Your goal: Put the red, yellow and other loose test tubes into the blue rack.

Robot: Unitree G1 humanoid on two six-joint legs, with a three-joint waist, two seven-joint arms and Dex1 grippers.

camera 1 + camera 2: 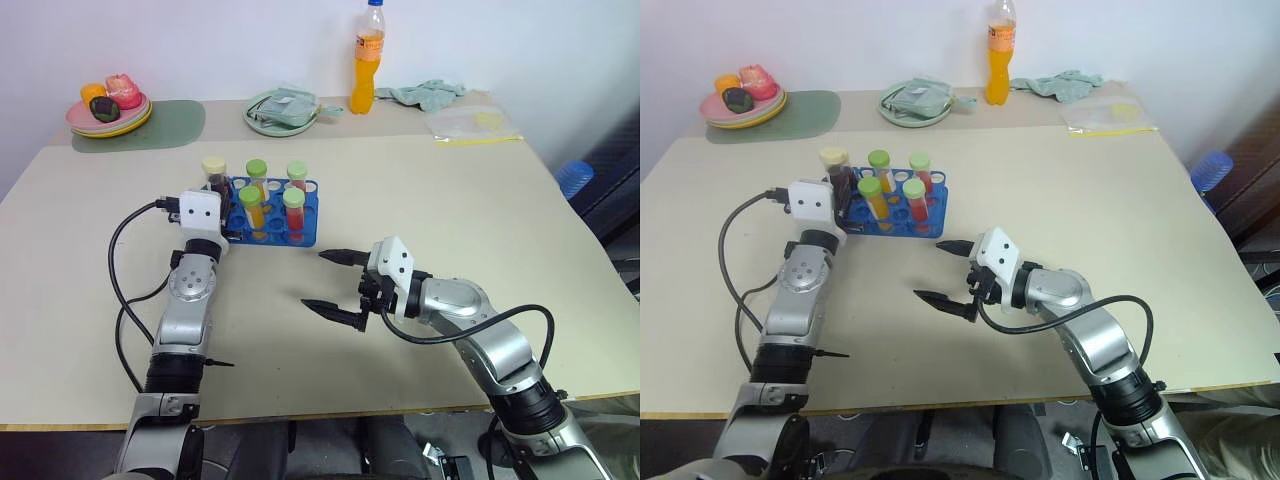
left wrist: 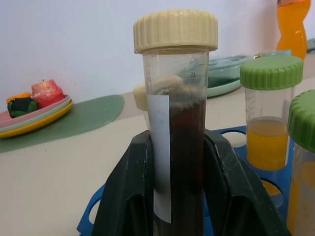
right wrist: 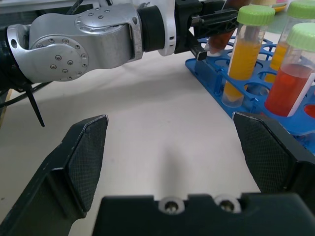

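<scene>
On the beige worktop nearest you, your right gripper hangs released, fingers spread wide, nothing between them. Just beyond it stands the blue rack with four green-capped tubes: two orange, two red. At the rack's left edge your left gripper is clenched on a dark tube with a cream cap, upright over the rack. Farther off by the white wall sit one orange bottle, a fruit plate and a cloth.
</scene>
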